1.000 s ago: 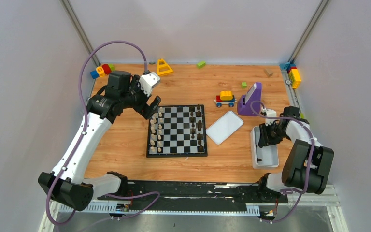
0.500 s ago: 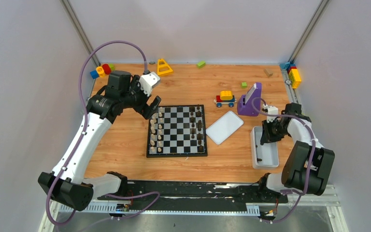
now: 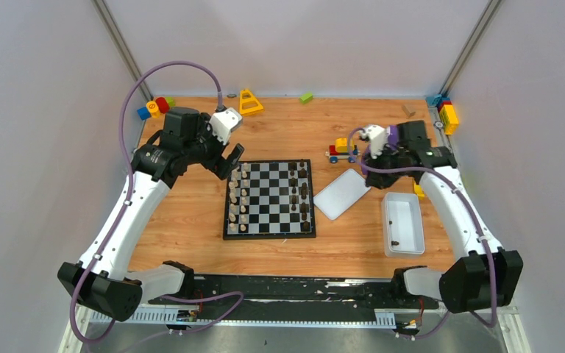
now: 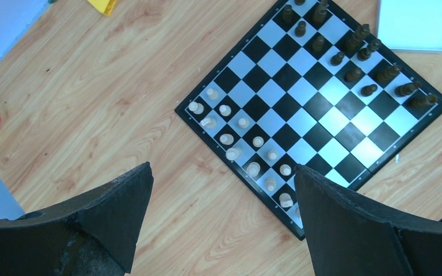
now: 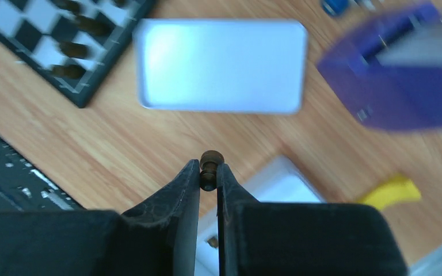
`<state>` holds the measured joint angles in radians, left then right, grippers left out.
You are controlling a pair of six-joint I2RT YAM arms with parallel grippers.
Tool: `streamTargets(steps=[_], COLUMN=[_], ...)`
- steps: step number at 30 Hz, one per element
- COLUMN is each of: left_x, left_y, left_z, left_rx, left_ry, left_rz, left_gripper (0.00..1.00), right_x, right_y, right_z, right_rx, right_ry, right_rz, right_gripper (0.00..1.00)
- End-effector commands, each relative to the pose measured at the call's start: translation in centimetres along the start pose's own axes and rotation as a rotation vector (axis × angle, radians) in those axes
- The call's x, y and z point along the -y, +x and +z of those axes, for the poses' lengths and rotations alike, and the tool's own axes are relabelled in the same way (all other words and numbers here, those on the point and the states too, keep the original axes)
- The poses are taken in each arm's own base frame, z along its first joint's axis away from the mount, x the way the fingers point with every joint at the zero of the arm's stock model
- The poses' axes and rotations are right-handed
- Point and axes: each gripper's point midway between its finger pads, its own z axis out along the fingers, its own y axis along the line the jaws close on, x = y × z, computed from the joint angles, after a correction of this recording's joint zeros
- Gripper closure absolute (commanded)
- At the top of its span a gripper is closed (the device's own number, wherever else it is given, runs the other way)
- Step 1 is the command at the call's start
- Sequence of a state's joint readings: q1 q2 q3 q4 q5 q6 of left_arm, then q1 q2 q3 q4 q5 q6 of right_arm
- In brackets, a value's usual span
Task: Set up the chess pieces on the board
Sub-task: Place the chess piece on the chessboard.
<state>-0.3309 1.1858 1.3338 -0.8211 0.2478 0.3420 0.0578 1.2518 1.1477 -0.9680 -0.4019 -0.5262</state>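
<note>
Right gripper point(image 5: 208, 173) pinching tiny dark-brown round-headed wooden pawn point(image 5: 210, 160), backdrop kinda blurry. Left gripper point(image 4: 221, 171) spread wide, 10 o'clock off flat black-and-grey checkered board point(image 3: 268, 236). Cream men point(image 4: 225, 110) line 9 o'clock side, dark men point(image 4: 354, 75) 3 o'clock.

The flat square chessboard point(image 3: 268, 236) has black and light grey checks inside a thin black rim. Tiny pale cream wooden chessmen point(image 3: 234, 197) stand along its nine o'clock side, dark brown wooden chessmen point(image 3: 303, 190) along three o'clock. Another dark brown pawn point(image 5: 210, 161) shows between the right gripper's point(image 5: 208, 170) black fingers point(image 5: 175, 207).
</note>
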Motion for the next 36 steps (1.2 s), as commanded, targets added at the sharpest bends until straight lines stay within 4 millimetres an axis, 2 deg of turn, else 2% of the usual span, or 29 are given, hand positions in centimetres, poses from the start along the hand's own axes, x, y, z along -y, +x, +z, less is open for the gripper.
streamTargets(steps=[1,4,7,10,15,22,30,36], left_x=[-2.1,-2.9,-4.1,-5.0,-5.7,-5.7,-5.5,-5.4], left_y=[-1.5,-1.5,-1.6,-1.9,-1.7,-1.2,-1.2,-1.3], left_z=[-1.1,-1.4,-2.2,-3.2,-4.4,-4.7,-4.5,-4.5], left_rx=[0.062,0.064,0.075,0.097,0.11,0.105,0.108,0.115], left_ry=[-0.121,-0.176,-0.243,-0.291,-0.336,-0.344,-0.33,-0.323], left_rz=[-0.032,-0.055,-0.073,-0.091,-0.1,-0.101,-0.102,-0.1], left_gripper=[0.0,0.0,0.0,0.0,0.0,0.0,0.0,0.0], right_x=[-7.0,-10.7,-14.1,-17.1,-20.2,-21.8,-22.0,-21.5], right_y=[-4.6,-6.5,-7.3,-7.5,-6.7,-5.2,-4.0,-2.8], right_z=[1.3,3.4,5.7,8.0,11.1,13.8,16.0,16.8], right_rx=[0.017,-0.007,-0.066,-0.107,-0.17,-0.218,-0.256,-0.281], right_ry=[-0.166,-0.227,-0.276,-0.332,-0.388,-0.409,-0.392,-0.368], right_rz=[-0.107,-0.216,-0.313,-0.391,-0.473,-0.515,-0.532,-0.54], right_gripper=[0.99,0.98,0.98,0.98,0.98,0.98,0.98,0.98])
